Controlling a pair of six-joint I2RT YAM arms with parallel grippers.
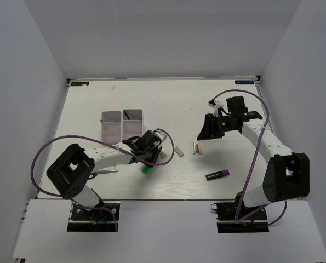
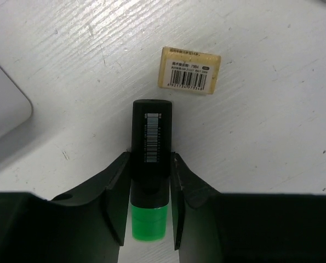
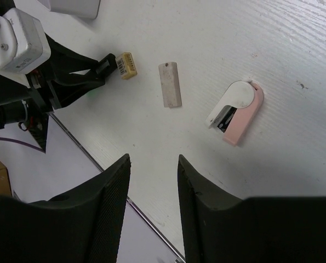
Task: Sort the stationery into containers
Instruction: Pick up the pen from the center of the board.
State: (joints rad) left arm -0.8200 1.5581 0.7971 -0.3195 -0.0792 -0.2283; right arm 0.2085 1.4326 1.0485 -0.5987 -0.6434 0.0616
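A: Ahead of the left claw (image 2: 150, 159), what's close?
B: A beige rectangular eraser (image 2: 189, 70), just beyond the green-black highlighter (image 2: 150, 137) it pinches. Right claw (image 3: 152, 164) gapes near a pink-and-white stapler (image 3: 236, 112). One white plastic bin (image 1: 122, 118) holds dark pens (image 1: 132, 115).

My left pincer (image 2: 150, 160) has zero slack: both fingers sit tight against the green-black highlighter (image 2: 150, 142). Dead ahead, the beige eraser (image 2: 189, 70) lies just past its tip, a bit right, with a thin strip of table (image 2: 272, 164) between them. A corner of the containers (image 2: 1, 104) pokes in on the left, apart from my fingers. My right pincer (image 3: 153, 164) has its jaws apart over bare table. Ahead of it, the pink-and-white stapler (image 3: 236, 112) and a flat pale eraser (image 3: 169, 84) lie apart, leaving a clear lane between them. My left arm (image 3: 42, 76) blocks the far left there.
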